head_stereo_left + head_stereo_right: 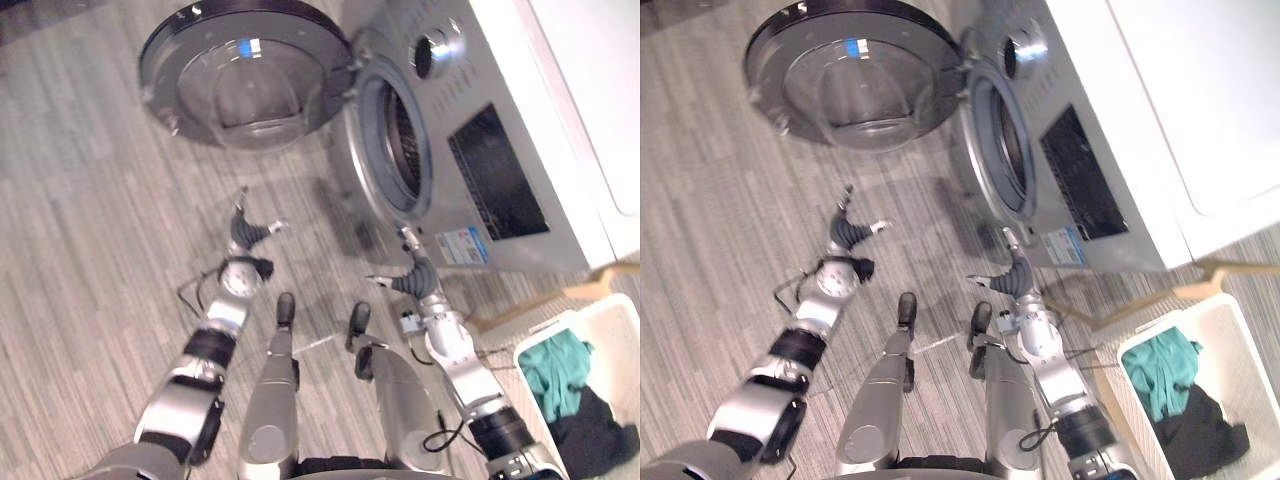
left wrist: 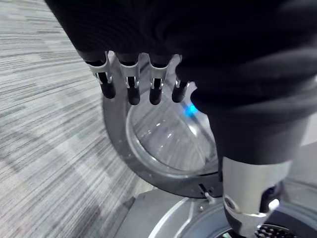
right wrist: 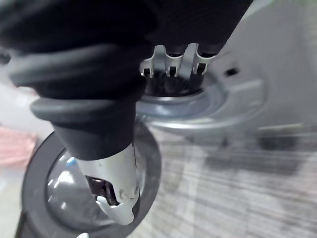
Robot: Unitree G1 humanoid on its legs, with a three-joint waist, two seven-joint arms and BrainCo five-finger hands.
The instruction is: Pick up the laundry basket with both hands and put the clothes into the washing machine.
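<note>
Basket (image 1: 612, 335) (clothes (image 1: 558, 372) inside) cut off at edge; left hand (image 1: 243, 232), right hand (image 1: 412, 277) fingers apart, empty.

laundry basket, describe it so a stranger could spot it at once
Find the silver washing machine with its round door swung open. On the floor to the robot's right of it sits the laundry basket. White walls, with a teal garment and a dark garment inside, set it apart.
</note>
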